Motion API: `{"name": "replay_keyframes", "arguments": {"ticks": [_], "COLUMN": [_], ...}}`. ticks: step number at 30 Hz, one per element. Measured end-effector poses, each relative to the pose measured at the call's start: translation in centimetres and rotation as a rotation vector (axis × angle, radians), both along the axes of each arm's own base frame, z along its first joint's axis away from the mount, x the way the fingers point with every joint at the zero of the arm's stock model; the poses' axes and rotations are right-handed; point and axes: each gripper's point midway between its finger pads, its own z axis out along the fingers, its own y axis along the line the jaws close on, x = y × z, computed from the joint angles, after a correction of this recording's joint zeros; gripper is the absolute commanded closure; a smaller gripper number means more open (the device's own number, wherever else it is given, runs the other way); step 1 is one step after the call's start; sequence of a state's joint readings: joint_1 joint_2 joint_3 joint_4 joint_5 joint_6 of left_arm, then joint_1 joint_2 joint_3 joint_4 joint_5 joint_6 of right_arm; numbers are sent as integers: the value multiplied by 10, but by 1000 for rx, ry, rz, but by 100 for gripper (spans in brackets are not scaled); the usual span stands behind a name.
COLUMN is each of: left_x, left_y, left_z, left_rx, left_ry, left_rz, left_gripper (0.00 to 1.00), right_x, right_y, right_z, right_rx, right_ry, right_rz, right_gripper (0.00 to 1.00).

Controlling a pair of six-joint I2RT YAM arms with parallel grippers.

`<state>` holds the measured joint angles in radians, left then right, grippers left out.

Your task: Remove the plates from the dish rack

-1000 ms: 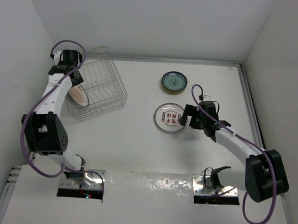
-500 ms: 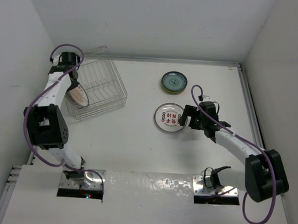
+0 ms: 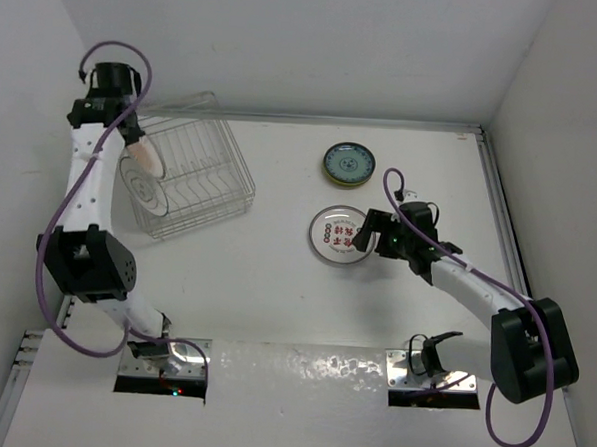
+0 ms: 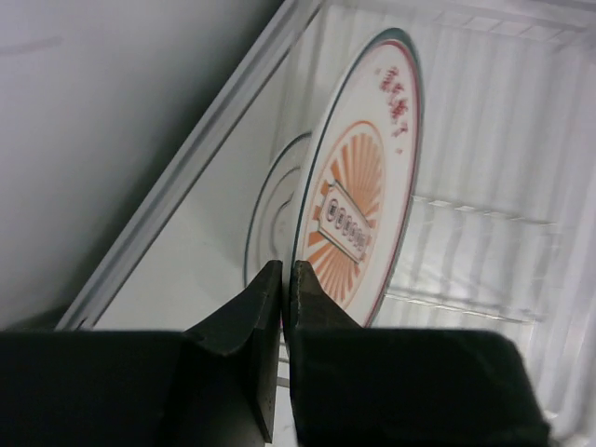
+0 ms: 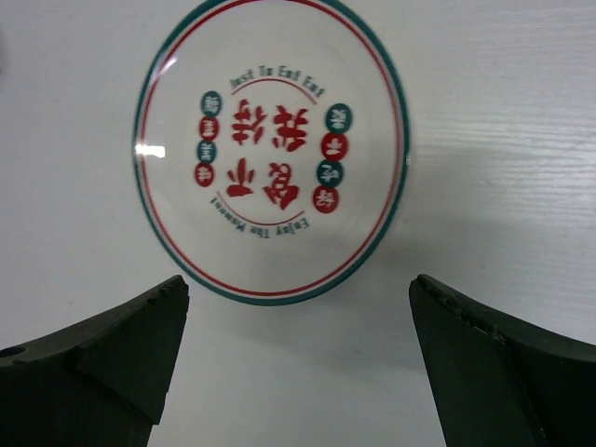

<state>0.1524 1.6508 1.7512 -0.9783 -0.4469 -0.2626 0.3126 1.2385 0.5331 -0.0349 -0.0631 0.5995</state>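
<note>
Bright, even light, soft shadows; small glare on the red-lettered plate (near fingers blur in left wrist view).

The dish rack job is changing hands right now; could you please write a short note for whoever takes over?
Left pincer: shut on the rim of the orange-patterned plate, held on edge at the left end of the dish rack.
Right pincer: open, empty, beside the red-lettered plate.
Done: red-lettered plate and teal plate lie flat on the table.
To do: set the held plate down; a pale plate seems to be in the rack too.
</note>
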Motion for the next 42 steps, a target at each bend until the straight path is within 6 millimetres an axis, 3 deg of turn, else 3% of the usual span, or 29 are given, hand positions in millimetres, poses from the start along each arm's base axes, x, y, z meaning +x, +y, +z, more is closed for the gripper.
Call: {"name": "replay_keyframes", "arguments": {"ticks": [2,5,7,9,11,13,16,18,20,22,23,24,25,26,27,28,30,32,35,38,42], "left_x": [3,-6,-17,-25,-36,-47,-59,-69,-80,-86,-85,-84,-82,-79,-77,-74,-71,-63,-48,-42,-50], "left_y": [-9,-40,-74,-109,-159,-203,-259,-287,-304,-314,-316,-317,-317,-313,-308,-305,-301,-287,-255,-214,-157], "left_z": [37,91,113,122,111,85,45,16,2,2,5,8,8,3,-3,-10,-18,-21,-14,-1,25], "left_rx": [-19,-84,-165,-250,-399,-551,-770,-891,-973,-1020,-1032,-1030,-1023,-1001,-991,-982,-941,-845,-660,-466,-215], "left_ry": [-108,-289,-389,-469,-519,-507,-454,-383,-337,-339,-357,-376,-388,-390,-383,-368,-345,-332,-346,-362,-378], "left_rz": [-36,-161,-287,-419,-583,-710,-846,-889,-919,-950,-963,-973,-976,-962,-937,-910,-879,-806,-685,-552,-372], "left_gripper": [99,99,100,100,100,100,100,100,100,100,100,100,94,81,64,24,0,0,0,0,0], "right_x": [0,2,5,8,10,15,28,39,48,53,53,53,51,50,48,47,43,43,45,42,33], "right_y": [10,47,80,111,135,155,168,169,163,155,152,149,147,146,146,145,143,134,104,58,-2], "right_z": [5,28,56,90,124,154,177,181,174,161,154,149,147,147,153,161,163,146,102,62,21], "right_rx": [40,191,328,460,567,639,648,621,579,534,526,518,523,542,574,592,578,538,454,378,279], "right_ry": [-9,-51,-100,-160,-225,-281,-332,-351,-347,-334,-331,-330,-336,-336,-350,-374,-395,-371,-283,-206,-125], "right_rz": [32,139,219,290,346,384,367,315,246,189,174,160,155,141,145,147,152,124,34,-94,-256], "right_gripper": [1,1,1,1,1,1,1,1,4,22,36,78,92,99,100,100,100,100,100,100,100]}}
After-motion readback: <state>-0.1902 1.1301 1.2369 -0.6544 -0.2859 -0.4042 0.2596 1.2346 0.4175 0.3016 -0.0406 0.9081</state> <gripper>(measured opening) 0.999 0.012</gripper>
